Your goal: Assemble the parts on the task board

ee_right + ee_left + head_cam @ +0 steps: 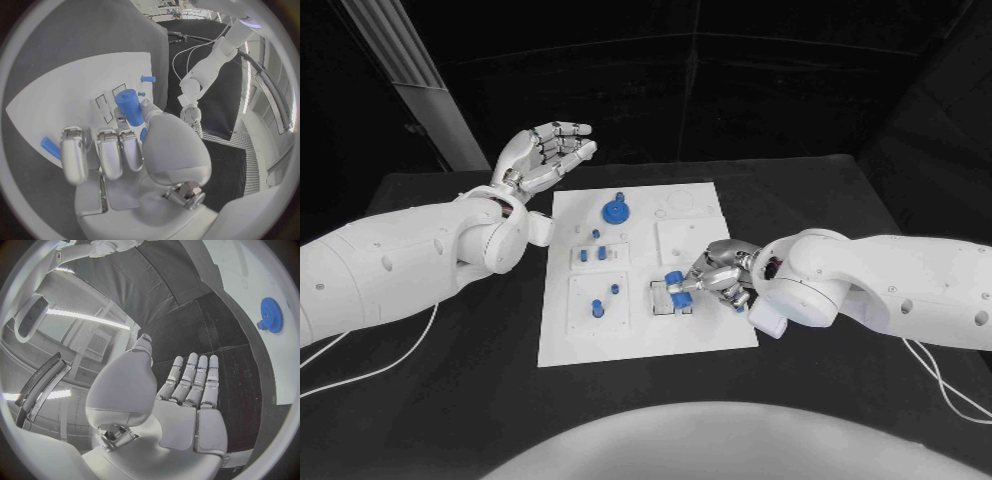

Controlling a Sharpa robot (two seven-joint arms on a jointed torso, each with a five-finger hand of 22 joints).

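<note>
Right hand (134, 150) pinches blue cylinder part (129, 107) on its side over task board (689, 335) near-corner recess; advise vertical alignment, slow descent before release; left hand (548, 150) spread, empty, beyond board's far edge.

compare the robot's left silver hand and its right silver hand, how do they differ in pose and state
The left silver hand is raised past the far left corner of the white task board, off the table; the right silver hand is low over the board's near right part. The left hand's fingers are straight and hold nothing; the right hand grips a blue cylindrical part. Both are silver, on white arms.
</note>
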